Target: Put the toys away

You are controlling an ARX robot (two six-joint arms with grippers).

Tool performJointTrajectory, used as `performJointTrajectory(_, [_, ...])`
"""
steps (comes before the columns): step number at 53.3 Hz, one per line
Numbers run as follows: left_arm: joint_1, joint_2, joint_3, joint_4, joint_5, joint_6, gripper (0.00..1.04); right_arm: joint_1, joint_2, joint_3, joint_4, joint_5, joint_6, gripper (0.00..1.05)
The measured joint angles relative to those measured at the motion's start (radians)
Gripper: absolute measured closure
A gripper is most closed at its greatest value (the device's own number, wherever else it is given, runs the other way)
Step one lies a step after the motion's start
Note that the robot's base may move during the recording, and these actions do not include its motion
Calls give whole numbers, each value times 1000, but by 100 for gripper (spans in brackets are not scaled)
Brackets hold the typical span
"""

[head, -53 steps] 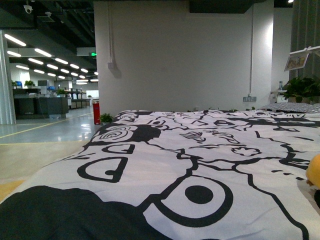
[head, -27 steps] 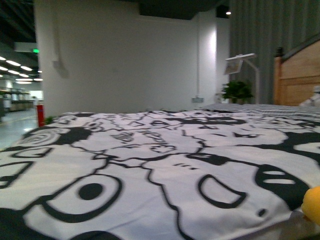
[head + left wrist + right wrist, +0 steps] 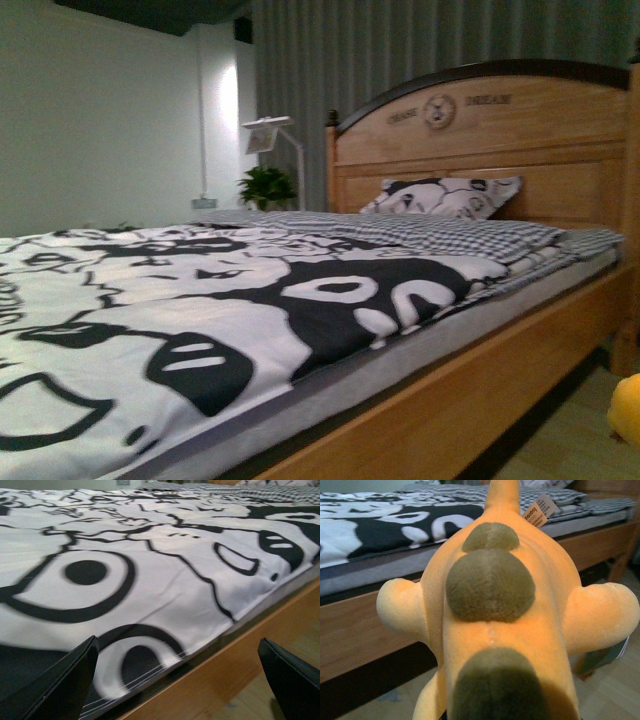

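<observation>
The plush toy [image 3: 500, 615] fills the right wrist view: orange fuzzy fabric with olive-brown round patches down its back and a sewn tag near its far end. My right gripper is shut on it, its fingers hidden under the plush. At the lower right edge of the front view a yellow bit of the plush toy [image 3: 626, 408] shows, held off the floor beside the bed. My left gripper [image 3: 182, 680] hangs open over the bed's edge, its dark fingers [image 3: 55, 685] wide apart with nothing between them.
A wooden bed [image 3: 480, 390] with a black-and-white cartoon duvet [image 3: 200, 300], a checked sheet [image 3: 440, 235], a pillow [image 3: 440, 196] and a tall headboard [image 3: 500, 130]. Behind stand a floor lamp [image 3: 275, 130], a potted plant [image 3: 265, 185] and a grey curtain [image 3: 330, 50]. Wooden floor [image 3: 570, 450] lies to the right.
The front view has swung to the right: the open hall is gone and the headboard, pillow and bed frame have come into sight. The plush stays at the lower right edge.
</observation>
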Motion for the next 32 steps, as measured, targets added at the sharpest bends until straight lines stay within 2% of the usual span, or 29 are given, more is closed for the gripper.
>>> performJointTrajectory(32, [0,0,0,0,0,0,6,0,0,0,0,0,0,98])
